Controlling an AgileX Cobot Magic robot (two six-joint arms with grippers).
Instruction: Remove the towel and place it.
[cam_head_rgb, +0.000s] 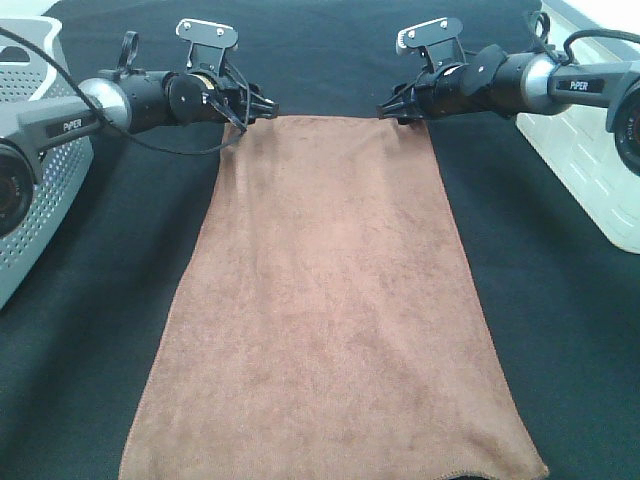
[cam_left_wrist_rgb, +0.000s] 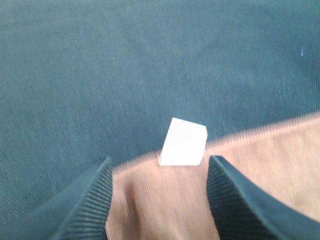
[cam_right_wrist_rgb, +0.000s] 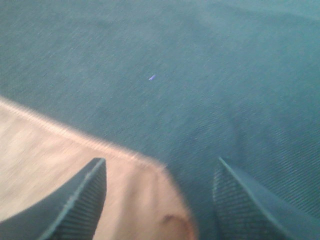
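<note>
The towel (cam_head_rgb: 335, 300) lay flat and spread out on the black cloth (cam_head_rgb: 560, 340) in the high view, its long sides running from the near edge of the picture up to the two grippers at its far corners. The left gripper (cam_head_rgb: 262, 108) sat at the far left corner and the right gripper (cam_head_rgb: 392, 108) at the far right corner, each arm reaching in from its own side. From this height it was hard to tell how the jaws stood. A perforated grey basket (cam_head_rgb: 40, 150) stood at the left edge of the table and a white bin (cam_head_rgb: 590, 150) at the right edge, both apart from the towel.

In the left wrist view, the two ribbed fingers (cam_left_wrist_rgb: 90, 205) stood apart, with the towel's corner (cam_left_wrist_rgb: 165, 200) lying between them on the cloth (cam_left_wrist_rgb: 125, 65). A small white tag (cam_left_wrist_rgb: 183, 142) stuck up from the towel's edge, between the fingertips and beyond them. The fingers were spread and did not pinch the fabric.

In the right wrist view, the fingers (cam_right_wrist_rgb: 82, 200) were likewise spread wide. The towel's other corner (cam_right_wrist_rgb: 140, 200) lay between them, nearer to one finger, while the other finger stood over bare cloth (cam_right_wrist_rgb: 200, 75). Nothing was gripped there. The picture was blurred.
</note>
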